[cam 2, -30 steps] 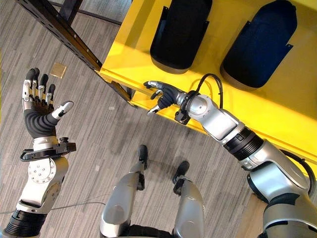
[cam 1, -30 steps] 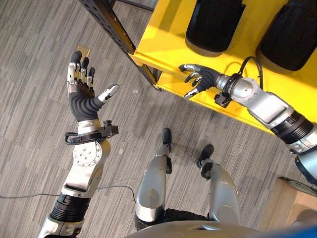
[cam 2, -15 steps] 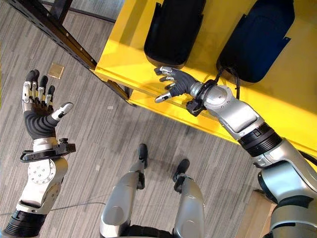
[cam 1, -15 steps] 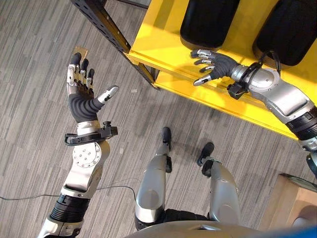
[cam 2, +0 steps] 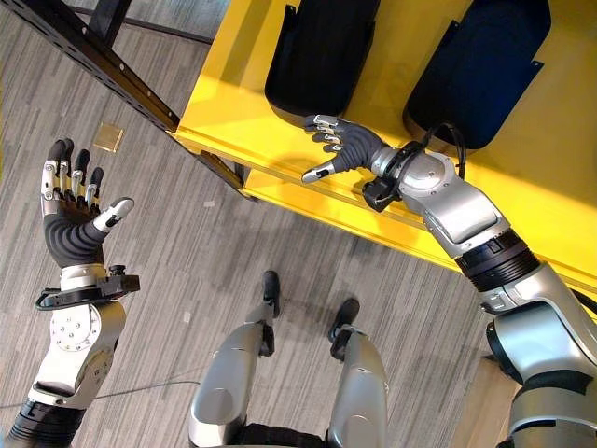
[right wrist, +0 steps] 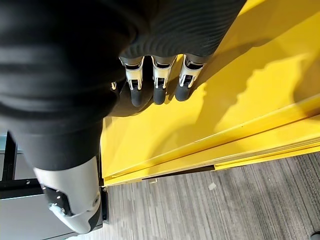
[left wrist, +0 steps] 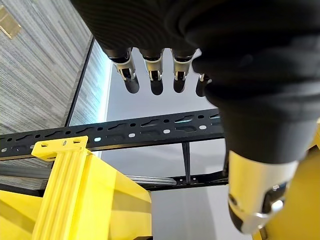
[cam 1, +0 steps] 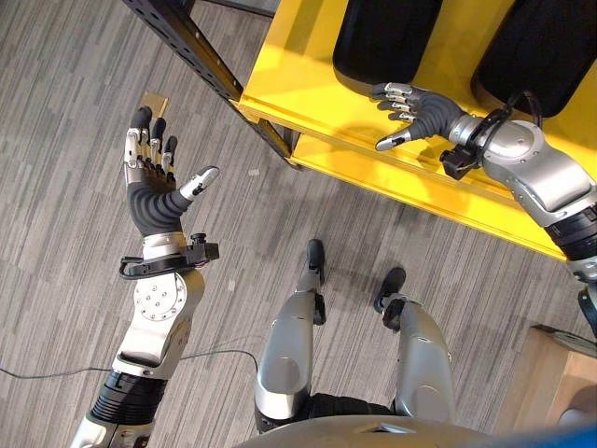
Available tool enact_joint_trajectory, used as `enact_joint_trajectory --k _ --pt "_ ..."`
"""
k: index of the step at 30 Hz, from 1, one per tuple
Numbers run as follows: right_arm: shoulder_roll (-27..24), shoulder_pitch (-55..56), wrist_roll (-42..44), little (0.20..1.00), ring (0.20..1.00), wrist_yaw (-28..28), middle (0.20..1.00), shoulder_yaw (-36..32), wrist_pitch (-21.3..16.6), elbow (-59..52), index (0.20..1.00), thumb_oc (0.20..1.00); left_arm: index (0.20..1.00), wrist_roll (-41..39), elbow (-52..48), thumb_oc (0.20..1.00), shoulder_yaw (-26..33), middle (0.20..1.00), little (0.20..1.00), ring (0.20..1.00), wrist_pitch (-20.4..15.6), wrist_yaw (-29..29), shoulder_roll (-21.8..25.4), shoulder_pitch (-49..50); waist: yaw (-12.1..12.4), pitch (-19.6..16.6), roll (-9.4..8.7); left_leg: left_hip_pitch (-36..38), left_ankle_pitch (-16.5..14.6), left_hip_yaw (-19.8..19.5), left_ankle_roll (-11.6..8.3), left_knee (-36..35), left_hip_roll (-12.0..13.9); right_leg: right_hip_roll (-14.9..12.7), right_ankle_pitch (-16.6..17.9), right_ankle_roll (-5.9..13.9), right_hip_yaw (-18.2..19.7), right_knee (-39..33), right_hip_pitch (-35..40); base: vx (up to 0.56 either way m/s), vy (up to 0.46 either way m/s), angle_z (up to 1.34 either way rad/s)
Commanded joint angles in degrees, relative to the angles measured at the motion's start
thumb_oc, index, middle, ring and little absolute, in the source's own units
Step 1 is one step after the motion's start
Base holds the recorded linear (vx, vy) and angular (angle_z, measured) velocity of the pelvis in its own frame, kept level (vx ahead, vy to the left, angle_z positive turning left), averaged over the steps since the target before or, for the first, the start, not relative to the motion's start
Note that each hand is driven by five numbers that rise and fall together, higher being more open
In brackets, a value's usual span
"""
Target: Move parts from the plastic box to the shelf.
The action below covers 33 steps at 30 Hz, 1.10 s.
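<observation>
1. 2 black moulded parts are already sitting on the yellow shelf (cam 1: pixel 308 79): the near part (cam 1: pixel 387 37) and a second part (cam 1: pixel 541 51) beside it, apart from each other.
2. The right robot hand (cam 1: pixel 420 110) is hovering over the shelf just in front of the near part, its fingers spread and relaxed, gripping nothing; its wrist view is showing straight fingers (right wrist: pixel 158 87) above bare yellow surface.
3. The left robot hand (cam 1: pixel 154 182) is hanging over the floor well away from the shelf, palm sideways, fingers straight and thumb splayed, carrying nothing.
4. Judging from this, at least 2 parts are looking placed and neither robot hand is carrying another one, so the robot is sitting between a placement and the next fetch.
5. The plastic box is not something I can make out here, so I cannot tell how many parts are left to move.
6. The shelf is offering a smooth, flat yellow deck with a raised lip along its front edge; open space is remaining on the deck in front of the parts.
7. A black perforated upright (cam 1: pixel 201 56) is running along the shelf's corner, framing the rack.
8. The floor (cam 1: pixel 65 112) is showing grey striped carpet, with a small tan square (cam 1: pixel 155 101) lying flat on it near the left robot hand's fingertips.
</observation>
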Motion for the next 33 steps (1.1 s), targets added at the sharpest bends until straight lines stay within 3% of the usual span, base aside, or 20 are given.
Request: enact_joint_trajectory --k 1,7,33 --pt "-1.7 -5.6 -1.1 1.0 1.0 3.3 1.0 1.2 -2.0 3.2 1.0 1.0 1.0 -2.9 -0.9 1.0 0.9 1.0 1.0 1.0 -3.3 -0.3 3.5 0.2 0.6 -1.6 -0.28 -0.4 -4.9 -2.9 -2.11 5.2 1.1 -1.0 5.3 5.36 2.3 -5.8 1.1 0.0 0.0 0.0" --pt "-1.9 -8.3 -1.9 1.0 1.0 4.3 1.0 3.2 -5.3 6.7 1.0 1.0 1.0 -3.4 4.6 1.0 0.9 1.0 1.0 1.0 -3.3 -0.3 4.5 -4.4 -0.1 -1.6 -1.34 -0.6 -4.5 -2.5 -2.3 5.1 1.7 -0.6 5.6 5.17 2.4 -5.6 0.6 0.0 -0.005 0.02" --pt "4.0 -14.6 -4.6 1.0 1.0 -1.8 1.0 5.5 -7.0 11.7 1.0 1.0 1.0 -2.8 14.0 1.0 -3.0 1.0 1.0 1.0 -1.0 3.6 4.5 -17.0 -1.6 -1.6 -1.88 -2.7 -5.0 -2.3 -2.35 7.5 2.2 -0.1 5.7 4.86 3.7 -4.4 -1.3 0.0 -0.001 -0.02"
